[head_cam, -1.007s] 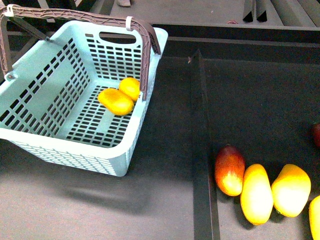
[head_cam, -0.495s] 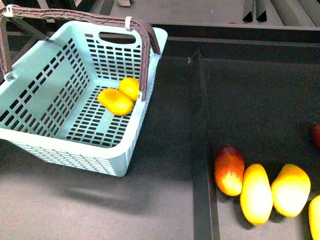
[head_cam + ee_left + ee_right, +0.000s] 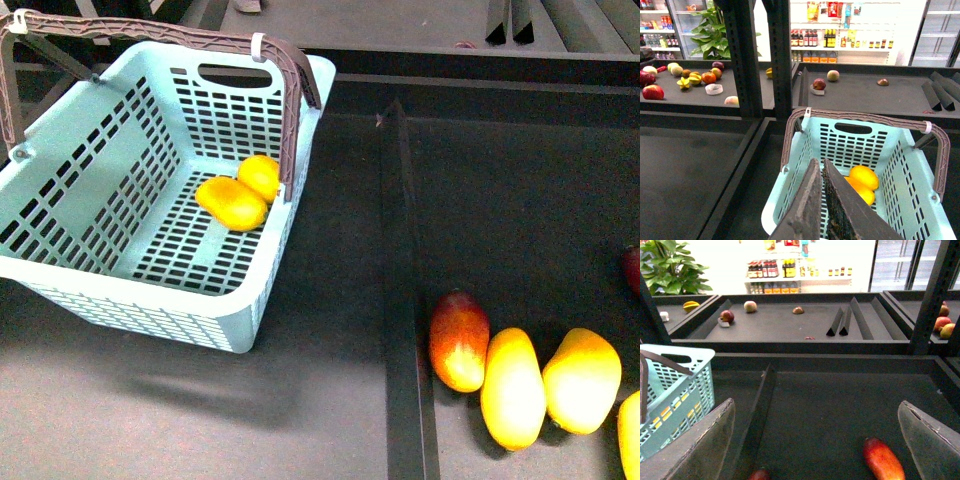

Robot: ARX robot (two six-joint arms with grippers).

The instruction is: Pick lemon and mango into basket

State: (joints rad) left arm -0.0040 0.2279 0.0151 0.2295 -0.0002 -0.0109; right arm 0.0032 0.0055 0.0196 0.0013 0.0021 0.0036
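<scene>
The left claw [image 3: 822, 167] is pressed closed with nothing between its fingers, hanging above the basket [image 3: 920, 210], while the right claw [image 3: 815, 440] is spread wide and empty over the dark shelf [image 3: 840, 405], a red-blushed mango [image 3: 883, 460] below it. In the front view the lemon [image 3: 261, 176] and mango [image 3: 231, 203] lie touching on the basket's floor, at about two o'clock of its middle, near the brown handle [image 3: 290, 110]. Right of a black divider [image 3: 403, 300], at five o'clock in that view, lie more mangoes [image 3: 513, 388]; behind stand store shelves with bottles [image 3: 815, 39] and a plant [image 3: 715, 30].
</scene>
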